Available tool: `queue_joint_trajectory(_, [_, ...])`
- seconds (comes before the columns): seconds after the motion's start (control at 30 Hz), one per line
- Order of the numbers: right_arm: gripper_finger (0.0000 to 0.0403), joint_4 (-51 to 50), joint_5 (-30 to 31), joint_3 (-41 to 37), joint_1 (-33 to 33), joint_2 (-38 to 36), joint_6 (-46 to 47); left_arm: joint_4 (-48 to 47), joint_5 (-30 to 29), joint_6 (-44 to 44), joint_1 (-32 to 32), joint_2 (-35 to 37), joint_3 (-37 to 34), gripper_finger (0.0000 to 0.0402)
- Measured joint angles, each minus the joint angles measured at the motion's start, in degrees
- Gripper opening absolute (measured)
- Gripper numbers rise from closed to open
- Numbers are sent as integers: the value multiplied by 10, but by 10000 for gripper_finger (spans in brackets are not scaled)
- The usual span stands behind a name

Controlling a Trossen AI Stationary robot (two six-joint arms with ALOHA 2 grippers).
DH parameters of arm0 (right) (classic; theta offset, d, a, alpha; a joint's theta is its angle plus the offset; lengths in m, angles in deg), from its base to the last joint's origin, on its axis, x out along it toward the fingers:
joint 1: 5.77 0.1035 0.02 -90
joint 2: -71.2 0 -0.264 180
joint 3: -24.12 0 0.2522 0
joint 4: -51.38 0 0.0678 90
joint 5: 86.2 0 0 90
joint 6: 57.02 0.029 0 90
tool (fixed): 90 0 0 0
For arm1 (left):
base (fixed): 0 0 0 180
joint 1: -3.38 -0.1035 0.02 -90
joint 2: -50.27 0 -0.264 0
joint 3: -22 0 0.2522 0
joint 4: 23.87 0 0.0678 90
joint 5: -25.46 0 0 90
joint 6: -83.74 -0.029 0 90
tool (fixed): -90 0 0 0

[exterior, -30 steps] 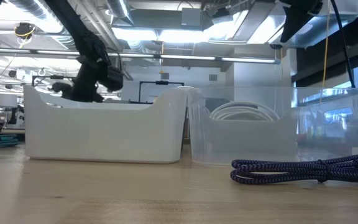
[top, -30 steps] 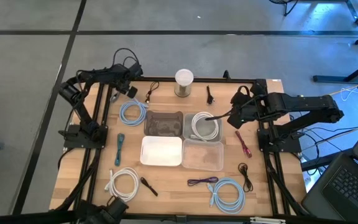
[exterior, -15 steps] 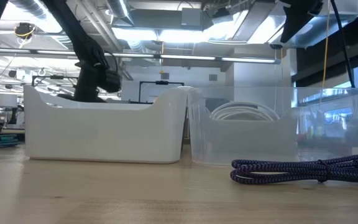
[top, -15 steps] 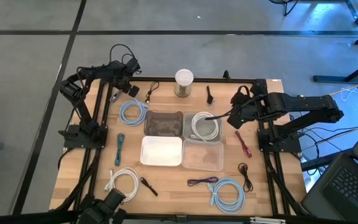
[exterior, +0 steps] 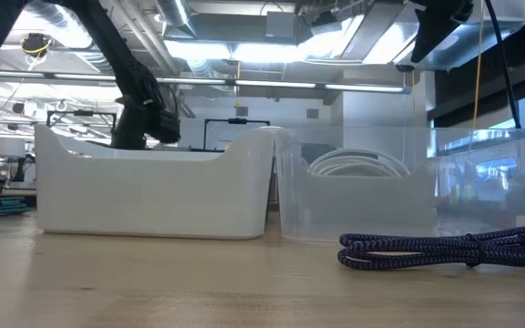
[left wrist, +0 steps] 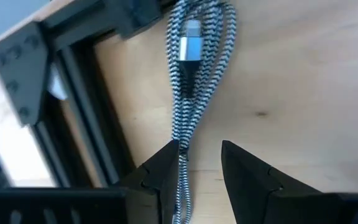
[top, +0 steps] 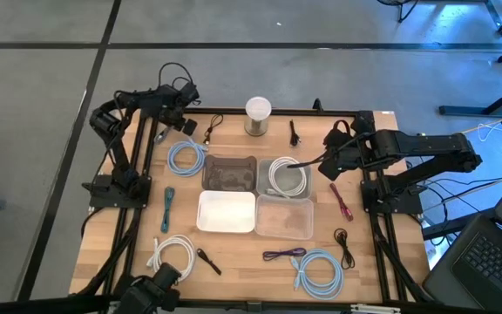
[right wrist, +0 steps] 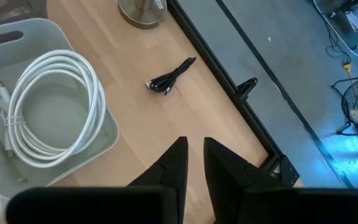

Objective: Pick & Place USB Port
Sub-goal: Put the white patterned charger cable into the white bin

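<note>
Two arms sit at the left and right sides of your surface [top: 234, 253]: the left end effector [left wrist: 199, 163] hovers partly open, holding nothing, over the braided grey USB cable [left wrist: 194, 68] beside the corner frame. Your right end effector [right wrist: 191, 155], nearly closed and empty, hangs near the bin [right wrist: 107, 140] holding the white cable [right wrist: 48, 106].

You had four bins [top: 229, 172] clustered mid-table: one dark, one white, two clear. Four coiled cables [top: 186, 158] lay about: two white, two pale blue. Roughly eight small bundled cables [top: 283, 254] were scattered around, though some were hard to separate. One cylindrical container [top: 257, 116] stood at the far edge.
</note>
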Motion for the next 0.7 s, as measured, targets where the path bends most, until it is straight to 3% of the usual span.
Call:
queue_joint_trajectory(0.23, [55,1,-3,0,0,0,2,-69,-84,25,27,-90,53,113])
queue_joint_trajectory(0.37, [55,1,-4,0,0,0,2,-94,-97,18,38,-125,80,111])
queue_joint_trajectory(0.47, [55,0,-4,0,0,0,-1,-96,-86,2,38,-132,88,84])
queue_joint_trajectory(0.57, [55,-1,-4,0,0,0,-2,-91,-77,-11,33,-125,87,28])
queue_joint_trajectory(0.7, [55,-3,-4,0,0,0,-2,-78,-61,-19,25,-102,85,12])
